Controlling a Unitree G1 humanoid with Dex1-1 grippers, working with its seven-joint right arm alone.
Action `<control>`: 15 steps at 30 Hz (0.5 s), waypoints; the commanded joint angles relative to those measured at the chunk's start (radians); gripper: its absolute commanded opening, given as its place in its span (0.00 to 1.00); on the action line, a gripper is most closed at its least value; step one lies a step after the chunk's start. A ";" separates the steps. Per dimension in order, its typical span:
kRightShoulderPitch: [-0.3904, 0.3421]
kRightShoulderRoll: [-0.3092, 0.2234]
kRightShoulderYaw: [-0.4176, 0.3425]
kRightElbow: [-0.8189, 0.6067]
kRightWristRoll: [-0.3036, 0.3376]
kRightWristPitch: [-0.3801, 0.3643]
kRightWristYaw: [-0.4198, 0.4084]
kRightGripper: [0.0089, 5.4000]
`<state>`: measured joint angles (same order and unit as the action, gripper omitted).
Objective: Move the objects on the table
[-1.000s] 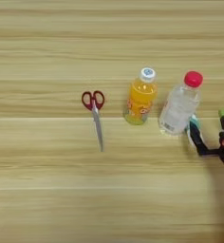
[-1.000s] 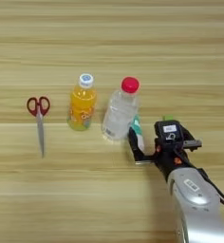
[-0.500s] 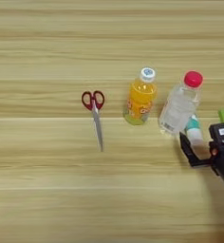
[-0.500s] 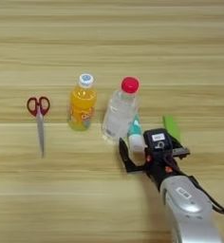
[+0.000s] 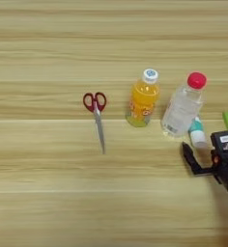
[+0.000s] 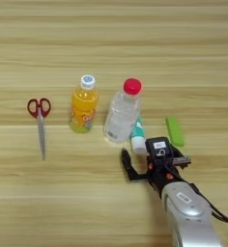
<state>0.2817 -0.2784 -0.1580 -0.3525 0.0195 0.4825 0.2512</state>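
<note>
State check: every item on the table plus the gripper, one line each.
Scissors: flat, blades shut, handles at the far end.
Juice bottle: upright, capped.
Clear bottle: upright, red cap on.
Glue stick: lying flat beside the clear bottle's base.
Green block: lying flat, apart from the rest.
Right gripper: open, holding nothing, just short of the glue stick.

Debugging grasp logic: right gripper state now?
Right gripper: open, holding nothing; it sits just in front of the glue-stick tube, beside the clear bottle.
</note>
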 commanded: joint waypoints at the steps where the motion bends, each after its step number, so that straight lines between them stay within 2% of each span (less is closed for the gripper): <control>1: -0.043 -0.022 -0.006 0.003 -0.004 -0.056 -0.003 0.99; 15: -0.088 -0.022 -0.014 0.127 0.011 -0.085 0.007 0.99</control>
<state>0.2136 -0.2787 -0.1624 -0.2336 0.0329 0.4084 0.2668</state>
